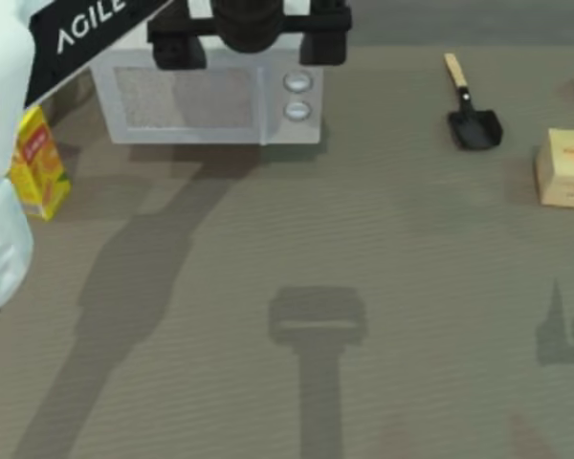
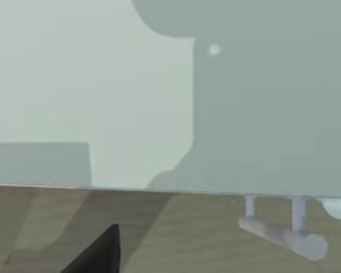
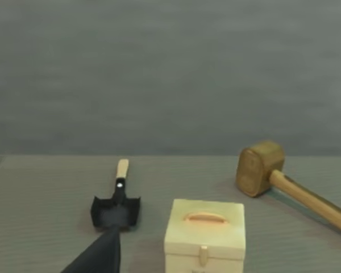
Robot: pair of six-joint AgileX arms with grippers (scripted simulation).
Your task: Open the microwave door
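Microwave door (image 1: 187,98) sat flush in its white microwave (image 1: 124,134) at the table's far left-centre, our left gripper (image 1: 249,43) hung over the oven's top, jaw state we could not tell, while the black shovel (image 1: 473,122) lay well right, our right gripper unseen.

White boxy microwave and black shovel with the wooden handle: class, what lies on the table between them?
Nothing: in the top view only bare grey-brown table lies between the white boxy microwave and the black wooden-handled shovel.
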